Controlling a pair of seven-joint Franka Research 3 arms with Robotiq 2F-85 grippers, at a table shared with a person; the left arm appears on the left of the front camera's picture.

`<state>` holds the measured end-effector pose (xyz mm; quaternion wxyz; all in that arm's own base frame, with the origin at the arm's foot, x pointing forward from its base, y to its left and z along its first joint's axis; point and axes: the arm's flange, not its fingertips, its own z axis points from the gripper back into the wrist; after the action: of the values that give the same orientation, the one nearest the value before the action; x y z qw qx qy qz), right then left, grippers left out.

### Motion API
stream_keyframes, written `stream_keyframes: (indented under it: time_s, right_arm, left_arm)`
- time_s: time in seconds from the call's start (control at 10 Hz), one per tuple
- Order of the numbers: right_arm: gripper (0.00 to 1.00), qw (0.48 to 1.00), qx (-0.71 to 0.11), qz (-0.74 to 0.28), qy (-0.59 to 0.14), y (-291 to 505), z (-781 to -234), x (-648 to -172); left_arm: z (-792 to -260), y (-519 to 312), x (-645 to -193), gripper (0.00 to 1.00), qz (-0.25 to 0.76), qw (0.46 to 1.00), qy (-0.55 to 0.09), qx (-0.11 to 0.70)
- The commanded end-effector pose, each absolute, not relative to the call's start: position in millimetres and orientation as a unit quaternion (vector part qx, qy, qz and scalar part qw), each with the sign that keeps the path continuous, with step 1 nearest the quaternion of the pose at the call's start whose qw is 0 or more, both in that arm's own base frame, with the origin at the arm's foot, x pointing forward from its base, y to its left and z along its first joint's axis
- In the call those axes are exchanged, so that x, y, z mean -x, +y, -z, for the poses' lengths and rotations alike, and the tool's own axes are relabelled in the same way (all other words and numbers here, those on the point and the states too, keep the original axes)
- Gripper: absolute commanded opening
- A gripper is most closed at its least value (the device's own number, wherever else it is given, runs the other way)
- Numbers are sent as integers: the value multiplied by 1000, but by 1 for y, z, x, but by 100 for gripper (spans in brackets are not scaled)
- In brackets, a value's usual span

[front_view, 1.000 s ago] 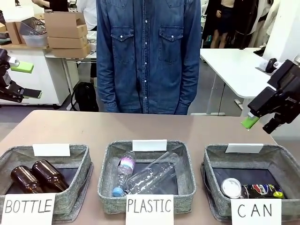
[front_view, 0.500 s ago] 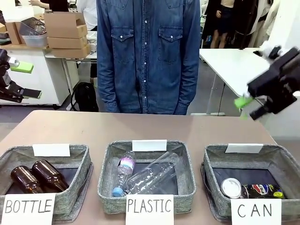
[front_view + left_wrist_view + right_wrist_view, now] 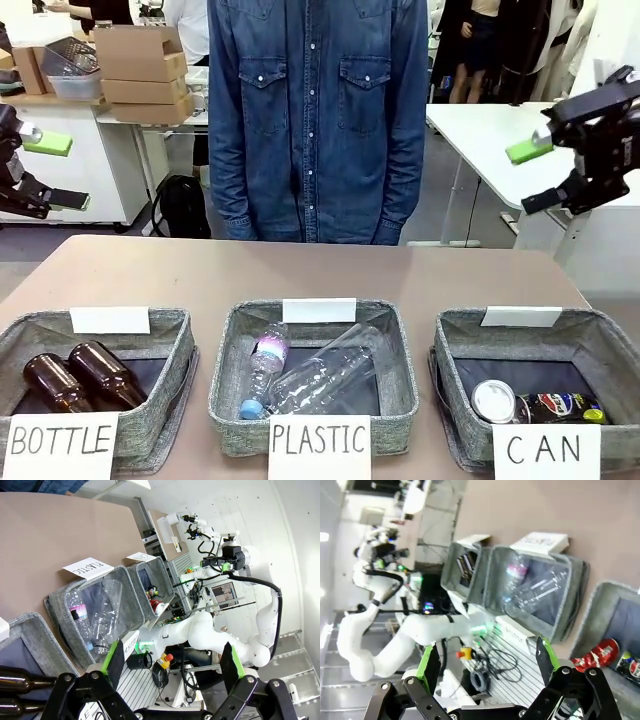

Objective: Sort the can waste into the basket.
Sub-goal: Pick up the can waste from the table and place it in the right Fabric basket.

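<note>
The grey CAN basket (image 3: 455,335) sits at the table's front right with its sign facing me. Two cans lie inside it: a red can (image 3: 494,400) showing its silver end, and a black can (image 3: 560,406) beside it. My right gripper (image 3: 533,176) hangs open and empty, high above the basket's far right corner. In the right wrist view the right gripper (image 3: 487,662) is open, with the basket (image 3: 600,605) and red can (image 3: 595,655) far below. My left gripper (image 3: 58,172) stays open and empty at the far left, off the table; the left wrist view shows the left gripper (image 3: 172,662) open.
A BOTTLE basket (image 3: 170,340) with two brown bottles stands front left. A PLASTIC basket (image 3: 225,345) with clear bottles stands in the middle. A person in a denim shirt (image 3: 318,110) stands at the far edge. The far half of the table (image 3: 300,265) is bare.
My right gripper has risen up, away from the CAN basket, turning as it went. The left arm and the cans have not moved.
</note>
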<state>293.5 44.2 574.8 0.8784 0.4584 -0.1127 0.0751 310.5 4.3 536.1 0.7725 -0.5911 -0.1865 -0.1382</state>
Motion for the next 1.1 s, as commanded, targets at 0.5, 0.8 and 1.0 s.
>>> stream_keyframes:
  time_s: [0.5,0.8,1.0]
  right_arm:
    - [100,890,-431,-94,-110,42,-575,-294]
    - [100,890,-431,-94,-110,42,-575,-294]
    - [100,890,-431,-94,-110,42,-575,-294]
  left_arm:
    - [-537,5,-309,100,147,770,-190,592]
    - [-537,5,-309,100,147,770,-190,592]
    - [-537,5,-309,100,147,770,-190,592]
